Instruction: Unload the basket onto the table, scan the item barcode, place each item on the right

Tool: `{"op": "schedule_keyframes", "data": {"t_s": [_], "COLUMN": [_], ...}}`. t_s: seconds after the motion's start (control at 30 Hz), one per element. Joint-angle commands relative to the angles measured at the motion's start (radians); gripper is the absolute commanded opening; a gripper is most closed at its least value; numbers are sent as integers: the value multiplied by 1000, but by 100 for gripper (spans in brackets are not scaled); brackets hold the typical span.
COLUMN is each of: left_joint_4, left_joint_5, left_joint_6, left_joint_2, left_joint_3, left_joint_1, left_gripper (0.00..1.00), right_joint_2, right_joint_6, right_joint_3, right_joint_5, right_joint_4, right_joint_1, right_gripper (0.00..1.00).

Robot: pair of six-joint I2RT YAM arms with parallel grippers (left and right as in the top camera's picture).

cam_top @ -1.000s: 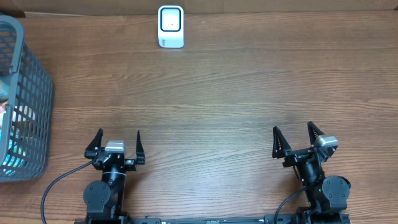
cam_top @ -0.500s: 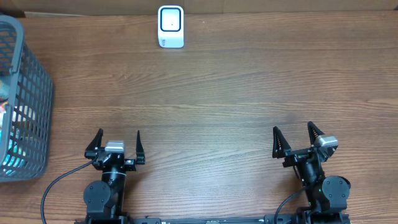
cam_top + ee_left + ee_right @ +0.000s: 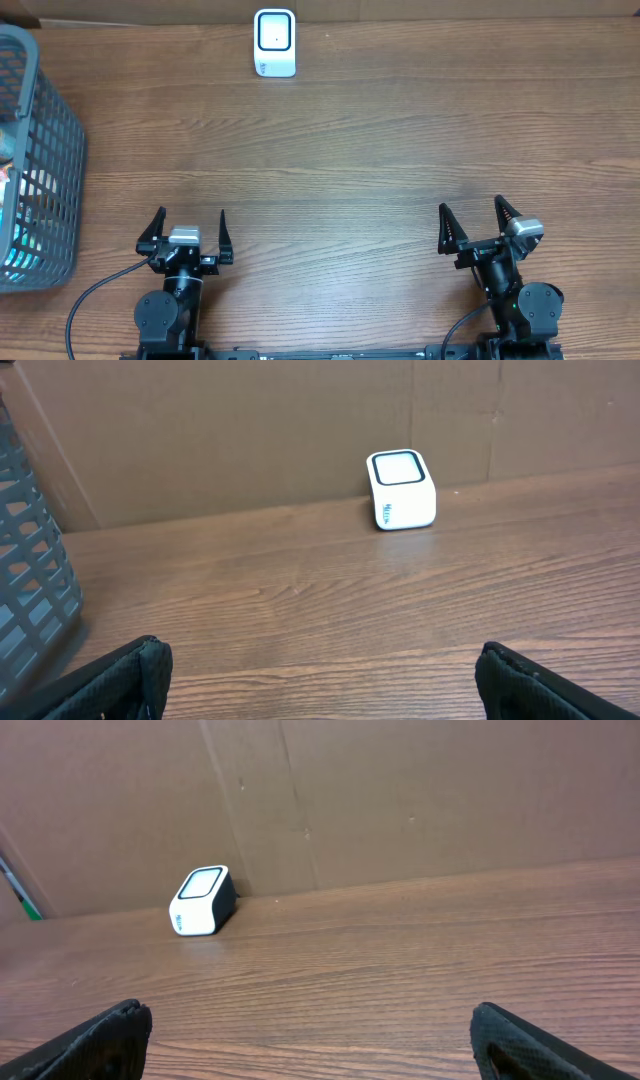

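The scanner is a small white block with a dark-framed window on its face. It sits at the far edge of the table, right against the cardboard wall, a little left of the middle from overhead. From my left wrist it lies ahead and slightly right; from my right wrist it is well off to the left, with its window face tilted up. I have no item in either hand. The only goods I can make out are the items in the basket, which show as scraps of teal, white and orange through the mesh, too cut off by the frame edge for me to tell what they are. The basket is grey plastic lattice and stands on the left edge of the table, well apart from the scanner; its wall also fills the left side of my left wrist view. My left gripper hangs at the near edge of the table with its jaws spread wide and nothing between them, and one black finger shows in each lower corner of that wrist's picture. My right gripper is also at the near edge, on the other side, turned slightly. Its jaws are just as wide apart and bare, with its fingers framing only wood grain.
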Motion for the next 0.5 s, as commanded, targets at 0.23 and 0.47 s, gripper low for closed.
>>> {"op": "schedule_keyframes", "data": {"t_s": [0.23,0.47], "left_joint_4": [1,1], "left_joint_5": [-14,-14], "left_joint_6": [0,0], "left_joint_2": [0,0], "left_joint_3": [-6,-6], "left_joint_1": [6,6], "left_gripper": [99,99], "right_joint_2": [-11,-11], "right_joint_6": [-1,-1], "right_joint_3": [-11,-11], "right_joint_5": [1,1], "right_joint_4": [4,4], "right_joint_1": [-2,-2], "right_gripper": [100,100]}}
